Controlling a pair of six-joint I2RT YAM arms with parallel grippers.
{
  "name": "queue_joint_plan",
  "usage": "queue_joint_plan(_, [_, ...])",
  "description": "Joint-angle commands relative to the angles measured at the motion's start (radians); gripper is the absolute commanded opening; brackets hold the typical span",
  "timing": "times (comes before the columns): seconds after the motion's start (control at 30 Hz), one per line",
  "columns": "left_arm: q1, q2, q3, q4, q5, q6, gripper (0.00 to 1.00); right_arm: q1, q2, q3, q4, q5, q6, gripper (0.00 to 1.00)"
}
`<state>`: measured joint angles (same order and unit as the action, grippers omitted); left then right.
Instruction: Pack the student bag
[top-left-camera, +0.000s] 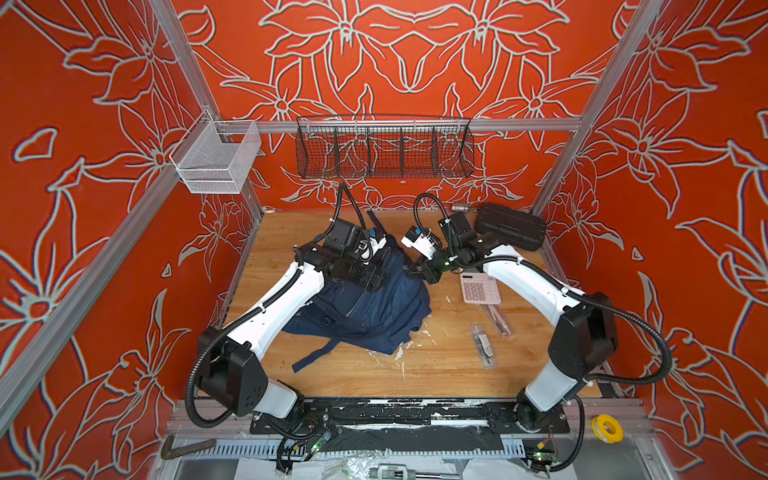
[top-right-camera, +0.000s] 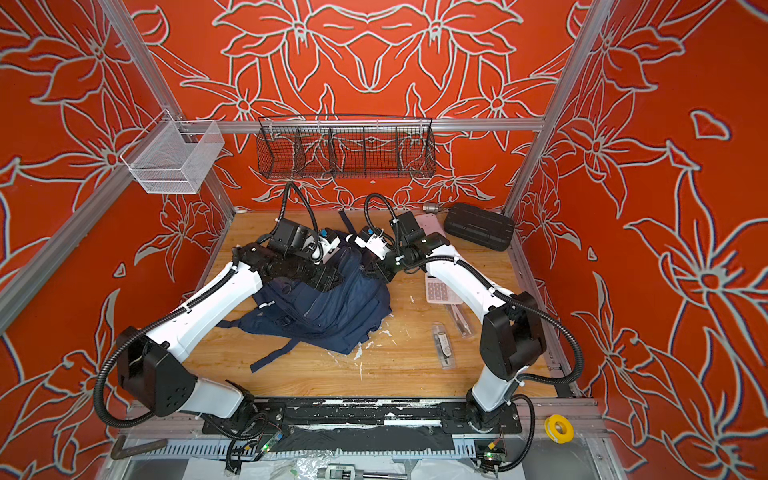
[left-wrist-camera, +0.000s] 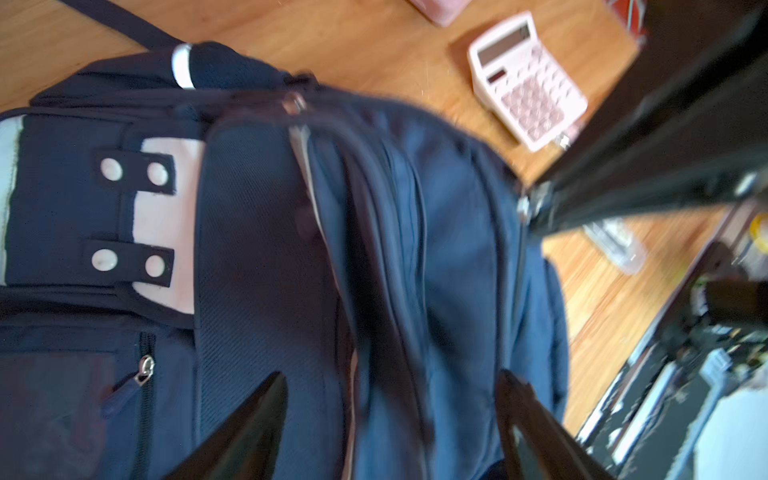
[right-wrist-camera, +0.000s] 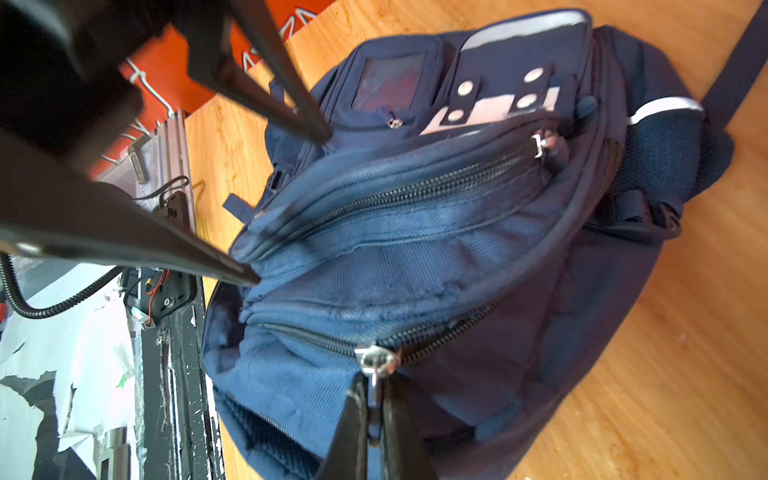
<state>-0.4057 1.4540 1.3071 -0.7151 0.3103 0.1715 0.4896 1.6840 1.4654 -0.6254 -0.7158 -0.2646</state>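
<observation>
The student bag, navy with white patches, lies slumped in the middle of the wooden table. My left gripper hovers open over its upper part, and the blurred fabric folds run between the spread fingers. The right wrist view shows those fingers wide apart at the bag's zip pockets. My right gripper is shut on the silver zipper pull at the bag's right side. The zip it belongs to runs across the bag.
A pink calculator lies right of the bag, with two clear stationery packs nearer the front. At the back right lies a black ribbed case. A black wire basket and a white mesh basket hang on the rail.
</observation>
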Motion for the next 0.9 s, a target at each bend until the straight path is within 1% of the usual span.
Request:
queue_joint_plan(0.0, [-0.004, -0.042, -0.070, 0.041, -0.005, 0.140, 0.77, -0.011, 0.007, 0.058, -0.002, -0.088, -0.062, 0.00])
queue_joint_plan(0.07, [-0.004, -0.053, -0.107, 0.072, 0.021, 0.147, 0.76, -0.018, 0.010, 0.065, -0.004, -0.089, -0.060, 0.00])
queue_joint_plan(0.13, [-0.006, -0.049, -0.132, 0.099, 0.029, 0.145, 0.71, -0.024, 0.018, 0.075, -0.004, -0.092, -0.057, 0.00])
queue_joint_plan(0.17, [-0.007, -0.041, -0.136, 0.105, 0.005, 0.135, 0.66, -0.026, 0.023, 0.080, -0.004, -0.095, -0.054, 0.00])
queue_joint_plan(0.2, [-0.007, -0.023, -0.130, 0.103, -0.026, 0.116, 0.57, -0.025, 0.030, 0.089, -0.008, -0.097, -0.052, 0.00])
queue_joint_plan(0.27, [-0.005, 0.023, -0.086, 0.072, -0.065, 0.069, 0.32, -0.022, 0.047, 0.111, -0.021, -0.083, -0.030, 0.00])
queue_joint_plan(0.3, [-0.005, 0.051, -0.045, 0.038, -0.061, 0.042, 0.18, -0.017, 0.052, 0.123, -0.034, -0.061, -0.021, 0.00])
queue_joint_plan(0.33, [-0.004, 0.076, 0.002, -0.006, -0.041, 0.026, 0.08, -0.010, 0.052, 0.127, -0.044, -0.037, -0.018, 0.00])
queue_joint_plan(0.37, [-0.004, 0.093, 0.041, -0.039, -0.041, 0.007, 0.00, -0.002, 0.046, 0.126, -0.045, 0.002, -0.003, 0.00])
queue_joint_plan(0.43, [0.005, 0.122, 0.105, -0.091, -0.048, -0.037, 0.00, 0.030, 0.017, 0.125, -0.054, 0.074, 0.035, 0.00])
queue_joint_plan(0.6, [0.032, 0.142, 0.194, -0.107, -0.039, -0.152, 0.00, 0.152, -0.044, 0.049, 0.008, 0.241, 0.142, 0.00])
queue_joint_plan(0.7, [0.041, 0.149, 0.228, -0.110, -0.042, -0.201, 0.00, 0.189, -0.066, -0.004, 0.062, 0.278, 0.247, 0.00])
queue_joint_plan(0.8, [0.059, 0.165, 0.255, -0.143, -0.012, -0.226, 0.00, 0.213, -0.106, -0.096, 0.205, 0.255, 0.294, 0.00])
queue_joint_plan(0.87, [0.064, 0.169, 0.264, -0.171, 0.006, -0.239, 0.00, 0.212, -0.105, -0.118, 0.242, 0.251, 0.298, 0.00])
